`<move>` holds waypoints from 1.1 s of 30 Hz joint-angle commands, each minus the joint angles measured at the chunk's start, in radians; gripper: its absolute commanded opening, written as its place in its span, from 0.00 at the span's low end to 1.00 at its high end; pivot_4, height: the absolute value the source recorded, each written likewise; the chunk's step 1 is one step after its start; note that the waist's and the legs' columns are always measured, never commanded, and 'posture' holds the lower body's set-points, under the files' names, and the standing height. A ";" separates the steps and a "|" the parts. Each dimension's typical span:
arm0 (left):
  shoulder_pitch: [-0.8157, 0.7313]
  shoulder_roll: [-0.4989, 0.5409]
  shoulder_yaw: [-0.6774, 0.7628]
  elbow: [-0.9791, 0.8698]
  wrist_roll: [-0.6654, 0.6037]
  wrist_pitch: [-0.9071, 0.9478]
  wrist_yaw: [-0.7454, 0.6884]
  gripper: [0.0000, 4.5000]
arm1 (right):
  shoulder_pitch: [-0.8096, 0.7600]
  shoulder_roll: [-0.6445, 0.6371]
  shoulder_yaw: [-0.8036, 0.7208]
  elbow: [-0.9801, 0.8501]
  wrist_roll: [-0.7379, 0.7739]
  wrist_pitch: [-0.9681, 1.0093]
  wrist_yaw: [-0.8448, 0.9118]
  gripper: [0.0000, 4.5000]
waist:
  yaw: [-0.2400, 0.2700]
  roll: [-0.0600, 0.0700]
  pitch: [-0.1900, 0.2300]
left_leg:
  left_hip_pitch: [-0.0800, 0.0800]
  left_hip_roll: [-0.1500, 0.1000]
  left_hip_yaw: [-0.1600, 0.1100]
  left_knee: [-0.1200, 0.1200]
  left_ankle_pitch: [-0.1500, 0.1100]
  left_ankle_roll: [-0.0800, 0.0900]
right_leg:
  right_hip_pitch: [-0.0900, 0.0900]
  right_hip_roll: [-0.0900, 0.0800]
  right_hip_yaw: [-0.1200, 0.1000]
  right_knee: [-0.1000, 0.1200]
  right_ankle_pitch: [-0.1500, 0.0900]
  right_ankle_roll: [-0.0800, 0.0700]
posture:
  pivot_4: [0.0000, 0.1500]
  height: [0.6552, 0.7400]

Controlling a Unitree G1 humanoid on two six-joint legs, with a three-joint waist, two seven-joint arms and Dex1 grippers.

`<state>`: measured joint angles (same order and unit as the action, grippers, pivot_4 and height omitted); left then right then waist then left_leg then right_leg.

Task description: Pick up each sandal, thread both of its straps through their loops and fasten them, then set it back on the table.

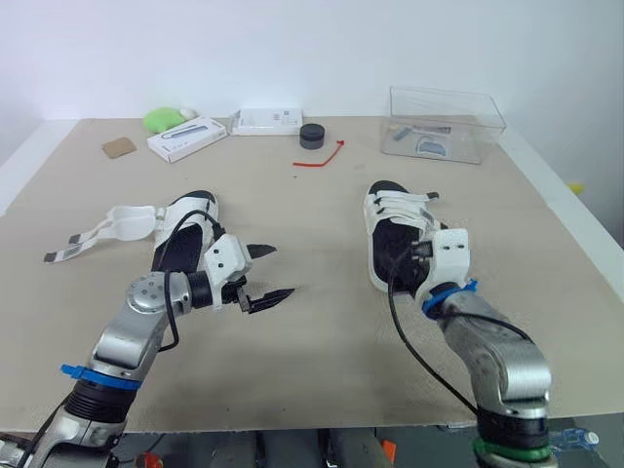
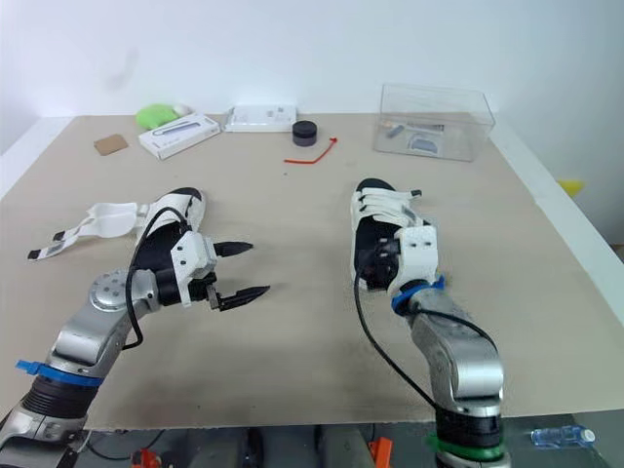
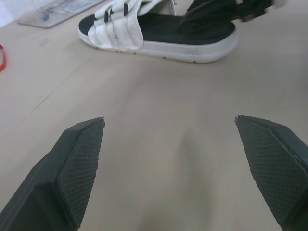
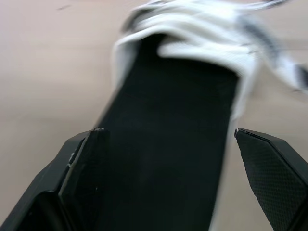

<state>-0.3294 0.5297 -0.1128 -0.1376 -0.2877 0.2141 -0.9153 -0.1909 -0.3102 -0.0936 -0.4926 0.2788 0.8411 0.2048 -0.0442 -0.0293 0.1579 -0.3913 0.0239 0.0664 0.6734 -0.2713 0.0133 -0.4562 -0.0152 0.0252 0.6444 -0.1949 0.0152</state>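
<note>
My right gripper (image 4: 167,130) is spread wide and holds nothing. Its two fingers (image 4: 269,173) stand on either side of the black footbed at the heel end of the right sandal (image 1: 388,226), and I cannot tell whether they touch it. That sandal lies flat on the table (image 1: 322,341) with its toe pointing away from me. Its straps (image 1: 395,205) lie across the front, and one strap end sticks out to the right. I cannot tell whether they are fastened.

My left gripper (image 1: 271,273) is also wide open and empty. It hovers over bare table to the left of the right sandal, well apart from it, with its fingertips aimed toward it.

The left sandal (image 1: 195,213) lies farther left of the right sandal, just behind my left wrist, toe away from me as well. Its loose straps (image 1: 127,222) are undone and trail flat across the table on the side away from the right sandal.

Beyond the right sandal's toe and a little to the right stands a clear box (image 1: 444,122) with small items inside. Beyond the toe to the left lies a red cord (image 1: 322,158), with a black puck (image 1: 312,135) just past it. Farther left of the right sandal, near the table's far edge, are a white box (image 1: 266,120), a second white box (image 1: 187,136), a green lump (image 1: 161,119) and a brown card (image 1: 118,147).
</note>
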 commanded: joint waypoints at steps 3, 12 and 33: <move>-0.015 -0.009 0.042 -0.023 -0.006 -0.001 0.050 1.00 | 0.013 -0.092 -0.001 -0.010 0.114 -0.284 0.318 0.99 | -0.002 -0.001 0.000 | 0.004 0.001 0.000 0.000 0.000 0.000 | 0.004 0.001 0.000 0.000 -0.001 0.001 | 1.00 1.00; 0.058 -0.152 0.133 -0.200 0.139 0.218 0.522 1.00 | -0.404 -0.161 0.153 0.375 0.241 -0.413 0.873 0.99 | -0.001 -0.008 0.001 | 0.009 0.004 -0.001 0.002 0.003 0.004 | 0.008 0.006 0.001 -0.001 0.005 -0.003 | 1.00 1.00; 0.061 -0.420 0.188 -0.319 0.228 0.543 0.939 1.00 | -0.633 -0.008 0.256 0.806 0.072 -0.689 1.006 0.99 | 0.016 -0.009 0.001 | 0.008 0.004 -0.004 0.001 0.003 0.002 | 0.009 0.004 -0.003 -0.001 0.009 -0.012 | 1.00 1.00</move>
<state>-0.2518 0.1125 0.0539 -0.4411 -0.0611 0.7616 0.0093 -0.7963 -0.3196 0.1691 0.3203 0.3551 0.1745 1.2132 -0.0286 -0.0385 0.1590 -0.3835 0.0277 0.0622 0.6745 -0.2677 0.0152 -0.4473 -0.0115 0.0221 0.6437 -0.1862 0.0029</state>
